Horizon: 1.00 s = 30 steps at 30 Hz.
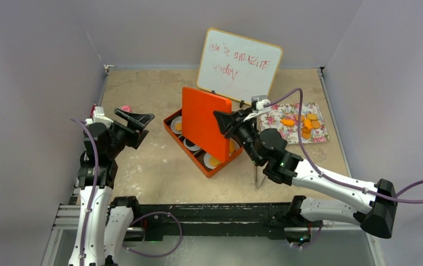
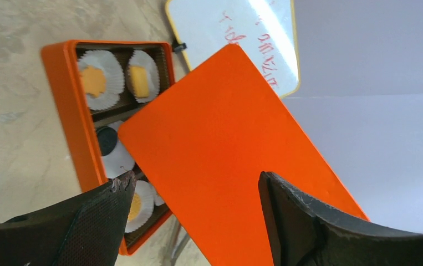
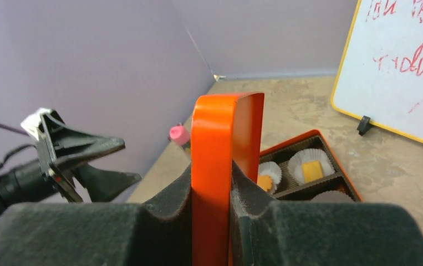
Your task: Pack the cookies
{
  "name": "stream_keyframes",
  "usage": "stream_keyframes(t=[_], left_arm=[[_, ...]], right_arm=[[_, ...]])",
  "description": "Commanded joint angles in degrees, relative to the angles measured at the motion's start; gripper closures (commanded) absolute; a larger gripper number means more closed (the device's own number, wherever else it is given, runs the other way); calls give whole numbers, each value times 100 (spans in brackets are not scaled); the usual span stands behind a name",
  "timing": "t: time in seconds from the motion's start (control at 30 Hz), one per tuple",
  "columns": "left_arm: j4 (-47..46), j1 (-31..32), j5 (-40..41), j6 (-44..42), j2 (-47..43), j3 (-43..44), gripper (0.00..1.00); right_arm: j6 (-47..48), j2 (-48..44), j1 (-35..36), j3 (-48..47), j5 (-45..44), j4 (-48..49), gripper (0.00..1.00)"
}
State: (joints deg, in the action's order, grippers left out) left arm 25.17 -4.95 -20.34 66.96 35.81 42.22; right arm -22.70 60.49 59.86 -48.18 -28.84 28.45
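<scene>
The lid (image 1: 203,119) is being pinched upright by the right gripper (image 3: 212,183), likely for lowering onto the box (image 1: 212,170), whose cookies (image 1: 215,161) are being kept at the gripper's eight o'clock in the top view, while the left gripper (image 1: 137,119) is being held spread at nine o'clock.

A: where's the box (image 2: 65,111) sitting?
B: mid-table, whiteboard (image 1: 239,64) behind it, lid (image 1: 202,119) standing upright over it in the right gripper (image 1: 223,120). loose cookies (image 1: 307,124) on a napkin (image 1: 275,113) off to its right
</scene>
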Motion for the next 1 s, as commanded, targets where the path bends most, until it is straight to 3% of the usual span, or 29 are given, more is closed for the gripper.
stream_keyframes(t=[0.0,0.43,0.97], left_arm=[[-904,287,-188,440,74,-105,20],[-1529,1329,279,1219,506,-467,20],[-3659,2584,1130,1972,1273,-624,21]], right_arm=[[-682,-162,-118,-183,-541,1264,100],[-1464,240,-333,-569,-864,2115,100],[-2274,455,-352,-502,-798,2556,100]])
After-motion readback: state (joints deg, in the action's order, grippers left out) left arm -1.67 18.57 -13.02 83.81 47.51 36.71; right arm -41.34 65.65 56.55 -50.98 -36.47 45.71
